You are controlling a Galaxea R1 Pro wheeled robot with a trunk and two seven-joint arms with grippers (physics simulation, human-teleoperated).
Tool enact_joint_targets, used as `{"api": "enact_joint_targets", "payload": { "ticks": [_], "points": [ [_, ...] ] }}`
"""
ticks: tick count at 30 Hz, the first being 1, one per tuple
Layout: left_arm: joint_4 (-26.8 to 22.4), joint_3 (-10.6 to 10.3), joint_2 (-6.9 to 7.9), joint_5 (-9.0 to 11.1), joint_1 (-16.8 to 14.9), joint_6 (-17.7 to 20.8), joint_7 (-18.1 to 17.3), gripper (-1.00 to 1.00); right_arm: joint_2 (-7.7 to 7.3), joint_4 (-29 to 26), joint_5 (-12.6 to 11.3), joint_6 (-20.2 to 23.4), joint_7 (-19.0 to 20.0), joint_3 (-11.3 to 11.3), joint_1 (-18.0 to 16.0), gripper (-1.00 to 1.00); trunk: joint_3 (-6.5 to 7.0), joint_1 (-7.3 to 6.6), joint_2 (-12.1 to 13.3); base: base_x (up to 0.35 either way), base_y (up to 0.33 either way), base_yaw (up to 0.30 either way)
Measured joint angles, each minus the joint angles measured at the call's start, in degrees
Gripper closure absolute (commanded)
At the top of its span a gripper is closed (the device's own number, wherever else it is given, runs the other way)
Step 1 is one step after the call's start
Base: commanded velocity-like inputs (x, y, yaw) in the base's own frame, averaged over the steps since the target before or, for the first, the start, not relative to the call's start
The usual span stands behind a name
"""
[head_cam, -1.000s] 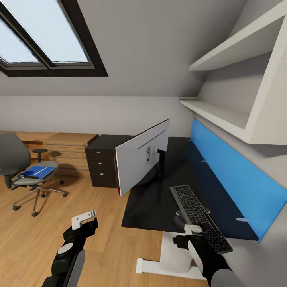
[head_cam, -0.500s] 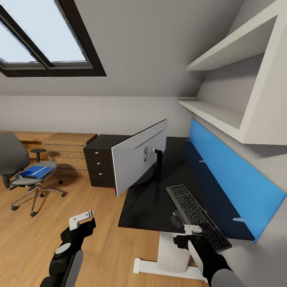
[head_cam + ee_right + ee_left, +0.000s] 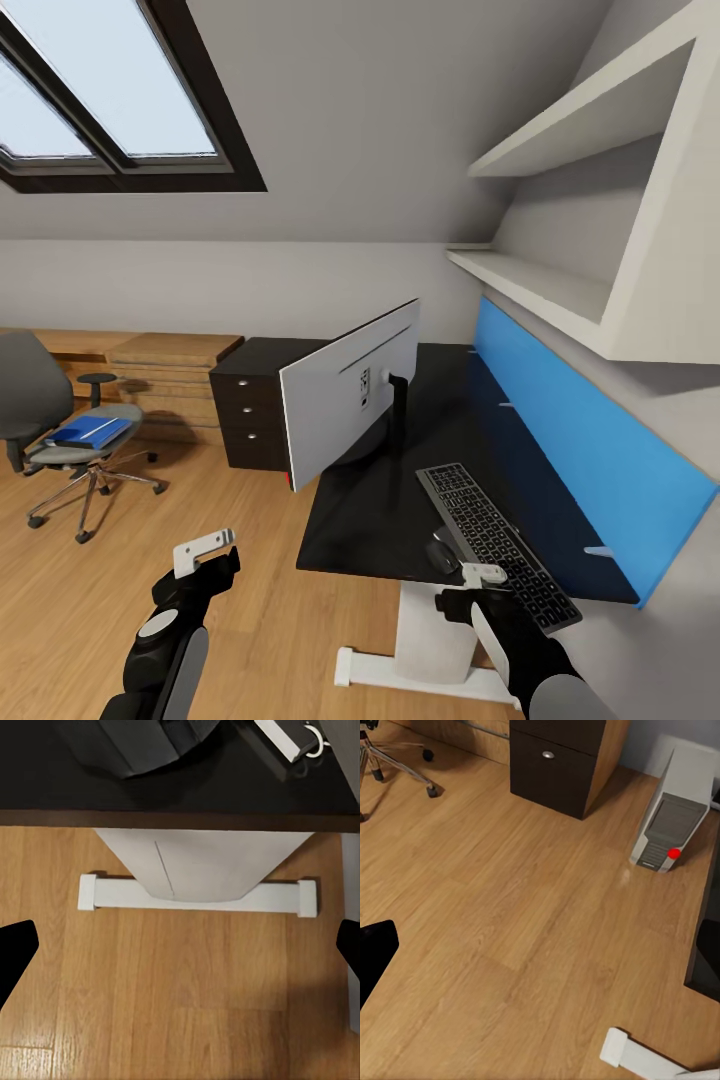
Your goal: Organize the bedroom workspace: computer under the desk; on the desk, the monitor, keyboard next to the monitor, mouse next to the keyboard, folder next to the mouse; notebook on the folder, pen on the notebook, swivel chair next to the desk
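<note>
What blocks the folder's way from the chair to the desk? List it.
Nothing visible does. The folder lies on the chair seat, and bare floor runs from there to the desk. Beside the mouse, the desktop's near edge is bare.

one monitor (image 3: 348, 395), one keyboard (image 3: 495, 545), one mouse (image 3: 441, 556)

Matt black desk (image 3: 400, 500) top; wood plank floor (image 3: 510, 915); chrome chair base (image 3: 85, 490).

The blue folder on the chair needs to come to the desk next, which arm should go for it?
Left, probably. The folder lies on the swivel chair at the robot's left, and the left gripper hangs free on that side. The right gripper sits at the desk edge near the keyboard.
</note>
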Motion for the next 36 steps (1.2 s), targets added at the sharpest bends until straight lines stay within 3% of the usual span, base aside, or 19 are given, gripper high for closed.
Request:
{"api": "enact_joint_targets", "payload": {
  "ticks": [22,36],
  "points": [
    [0.01,0.09,0.0,-0.01,0.0,-0.07,0.0,-1.0,0.0,-0.01,0.08,0.04,0.0,-0.01,0.0,-1.0,0.0,0.0,0.0,0.009,-0.048,0.0],
    [0.01,0.09,0.0,0.01,0.0,-0.07,0.0,-1.0,0.08,-0.01,0.01,0.02,0.0,0.21,0.0,-1.0,0.0,0.0,0.0,-0.097,0.079,0.0]
  ]
}}
